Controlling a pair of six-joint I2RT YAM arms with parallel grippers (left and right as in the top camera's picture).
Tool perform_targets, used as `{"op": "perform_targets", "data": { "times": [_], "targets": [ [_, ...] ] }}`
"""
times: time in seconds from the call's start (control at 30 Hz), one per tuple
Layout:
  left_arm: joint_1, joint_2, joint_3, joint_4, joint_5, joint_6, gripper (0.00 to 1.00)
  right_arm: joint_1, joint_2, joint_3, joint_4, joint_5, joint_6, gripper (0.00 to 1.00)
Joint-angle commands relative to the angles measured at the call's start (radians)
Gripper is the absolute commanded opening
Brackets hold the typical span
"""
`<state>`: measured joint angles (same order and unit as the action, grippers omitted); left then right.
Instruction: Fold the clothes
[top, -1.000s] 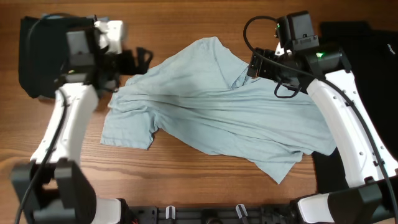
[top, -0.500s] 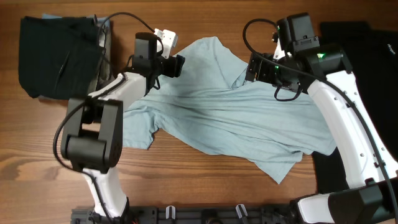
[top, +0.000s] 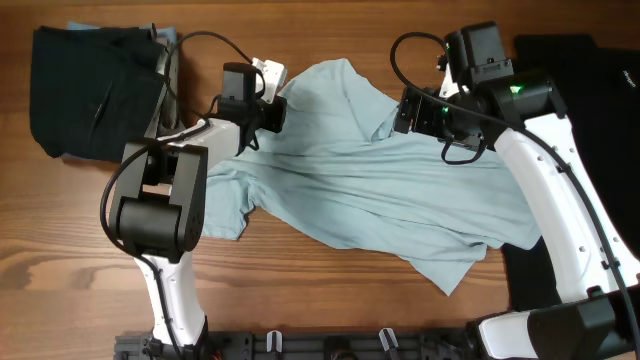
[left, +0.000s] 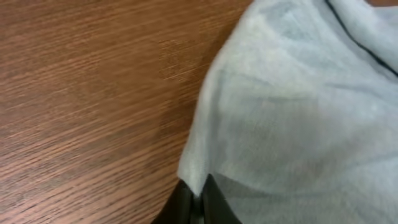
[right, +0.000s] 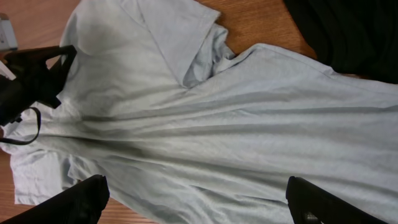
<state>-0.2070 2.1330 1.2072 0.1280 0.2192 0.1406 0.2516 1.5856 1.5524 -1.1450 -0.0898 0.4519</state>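
Status: light-blue T-shirt (top: 370, 190) lies rumpled, diagonal across mid worktop (top: 300, 290); black T-shirt (top: 590, 70) at right edge, out of action.
Grip: left pincer (left: 199, 202) nipped shut on shirt's upper-left edge. Thin bite, only fabric margin caught.
Other arm: right pincer (top: 405, 108) wide, holding nothing, above shirt's body.
Step judged: spreading flat before fold.
Advice: draw edge outward low and slow, since bite may slip; right takes opposite edge for counter-tension.

Crumpled pale-blue T-shirt (top: 380, 190) centre, black garment (top: 603, 68) far right.
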Motion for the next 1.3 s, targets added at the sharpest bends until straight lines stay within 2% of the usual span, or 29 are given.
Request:
{"op": "perform_targets", "data": {
  "times": [0.0, 0.03, 0.1, 0.23, 0.4, 0.47, 0.5, 0.53, 0.57, 0.63, 0.7, 0.83, 0.87, 0.97, 1.03, 1.1, 1.27],
  "targets": [
    [0.057, 0.017, 0.005, 0.018, -0.262, -0.15, 0.04, -0.003, -0.026, -0.005, -0.001, -0.016, 0.003, 0.96],
    [0.085, 0.01, 0.014, 0.018, -0.353, -0.214, 0.04, -0.003, -0.026, -0.005, -0.003, -0.016, 0.003, 0.96],
    [0.135, -0.005, 0.028, 0.018, -0.408, -0.278, 0.04, -0.003, -0.026, -0.005, -0.005, -0.016, 0.003, 0.96],
    [0.251, -0.058, 0.068, 0.014, -0.314, -0.288, 0.04, -0.003, -0.025, -0.005, -0.004, -0.015, 0.003, 0.96],
    [0.322, -0.135, 0.078, 0.008, -0.185, -0.287, 0.24, -0.003, -0.02, -0.006, 0.002, -0.004, 0.005, 0.96],
    [0.33, -0.159, 0.078, -0.01, -0.186, -0.283, 0.27, -0.003, -0.016, -0.006, 0.001, 0.046, 0.037, 0.98],
    [0.332, -0.171, 0.078, -0.02, -0.186, -0.283, 0.34, -0.003, -0.011, -0.006, 0.0, 0.079, 0.058, 0.99],
    [0.334, -0.187, 0.078, -0.033, -0.185, -0.283, 0.5, -0.004, -0.006, -0.006, 0.001, 0.113, 0.073, 0.99],
    [0.334, -0.204, 0.078, -0.045, -0.185, -0.283, 0.54, -0.008, 0.001, -0.006, 0.005, 0.141, 0.076, 0.98],
    [0.333, -0.242, 0.078, -0.072, -0.185, -0.283, 0.62, -0.023, 0.023, -0.006, 0.02, 0.179, 0.075, 0.89],
    [0.333, -0.293, 0.078, -0.112, -0.18, -0.283, 0.64, -0.049, 0.053, -0.006, 0.039, 0.207, 0.074, 0.81],
    [0.333, -0.405, 0.078, -0.222, -0.11, -0.283, 0.67, -0.127, 0.14, -0.006, 0.118, 0.217, 0.071, 0.44],
    [0.333, -0.447, 0.078, -0.273, -0.067, -0.283, 0.66, -0.146, 0.167, -0.006, 0.142, 0.217, 0.07, 0.31],
    [0.333, -0.532, 0.078, -0.391, 0.029, -0.283, 0.66, -0.195, 0.247, -0.006, 0.197, 0.208, 0.061, 0.13],
    [0.333, -0.595, 0.078, -0.496, 0.093, -0.283, 0.63, -0.224, 0.311, -0.006, 0.24, 0.148, -0.01, 0.12],
    [0.333, -0.641, 0.078, -0.587, 0.128, -0.283, 0.62, -0.242, 0.362, -0.006, 0.27, 0.119, -0.064, 0.16],
    [0.332, -0.726, 0.078, -0.792, 0.161, -0.283, 0.61, -0.282, 0.49, -0.006, 0.354, 0.123, -0.124, 0.19]
  ]
}}
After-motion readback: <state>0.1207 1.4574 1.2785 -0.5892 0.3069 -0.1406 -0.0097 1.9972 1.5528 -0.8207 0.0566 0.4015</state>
